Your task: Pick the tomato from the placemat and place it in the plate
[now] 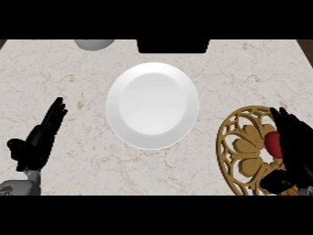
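While the tomato sits on the placemat, the right robot hand curls round it, beside the plate.

Left robot hand: matte black all over, long slim tapering fingers, a shorter, thicker thumb lobe at its near left side. No markings or screws can be made out. Below it a short grey wrist piece, then the pale grey, rounded end of the left forearm at the near left edge, bearing a small dark mark too small to read.

Right robot hand: same black finish, bulkier outline, pointed fingertips. A small tan-orange patch shows at its near edge.
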Robot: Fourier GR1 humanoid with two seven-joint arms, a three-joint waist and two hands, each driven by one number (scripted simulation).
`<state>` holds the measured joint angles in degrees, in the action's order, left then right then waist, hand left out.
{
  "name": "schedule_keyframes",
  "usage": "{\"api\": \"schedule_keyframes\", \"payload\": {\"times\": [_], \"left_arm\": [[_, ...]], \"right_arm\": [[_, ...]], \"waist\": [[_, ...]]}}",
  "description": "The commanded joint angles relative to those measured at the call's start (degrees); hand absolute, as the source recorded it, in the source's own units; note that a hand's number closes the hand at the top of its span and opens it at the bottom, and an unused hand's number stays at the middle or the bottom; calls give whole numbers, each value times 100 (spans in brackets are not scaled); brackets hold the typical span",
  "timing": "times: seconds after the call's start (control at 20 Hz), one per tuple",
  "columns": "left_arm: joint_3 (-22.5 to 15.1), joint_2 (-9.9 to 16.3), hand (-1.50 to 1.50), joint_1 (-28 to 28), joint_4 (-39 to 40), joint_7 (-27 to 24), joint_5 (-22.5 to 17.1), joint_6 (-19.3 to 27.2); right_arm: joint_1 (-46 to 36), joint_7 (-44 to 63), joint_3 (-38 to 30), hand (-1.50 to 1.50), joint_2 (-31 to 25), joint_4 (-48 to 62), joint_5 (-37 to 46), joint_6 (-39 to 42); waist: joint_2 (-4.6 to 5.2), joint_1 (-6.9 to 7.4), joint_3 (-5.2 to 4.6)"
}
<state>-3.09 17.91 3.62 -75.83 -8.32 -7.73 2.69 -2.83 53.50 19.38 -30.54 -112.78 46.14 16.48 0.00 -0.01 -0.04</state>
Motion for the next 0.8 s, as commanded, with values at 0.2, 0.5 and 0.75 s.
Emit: {"api": "schedule_keyframes", "payload": {"times": [0.2, 0.5, 0.75], "left_arm": [[237, 58, 0, -156, -208, 37, -13, -335], [355, -94, 0, 128, -172, 351, 230, -202], [387, -279, 0, 23, 152, -84, 365, -362]], "right_arm": [[-511, 76, -426, -150, 385, 724, 47, 749], [48, -602, -576, -150, 387, 1003, 469, 520], [-172, -611, -508, -150, 623, 1546, 1089, 488]], "waist": [[-1, 30, 4], [-3, -2, 5], [0, 3, 4]]}}
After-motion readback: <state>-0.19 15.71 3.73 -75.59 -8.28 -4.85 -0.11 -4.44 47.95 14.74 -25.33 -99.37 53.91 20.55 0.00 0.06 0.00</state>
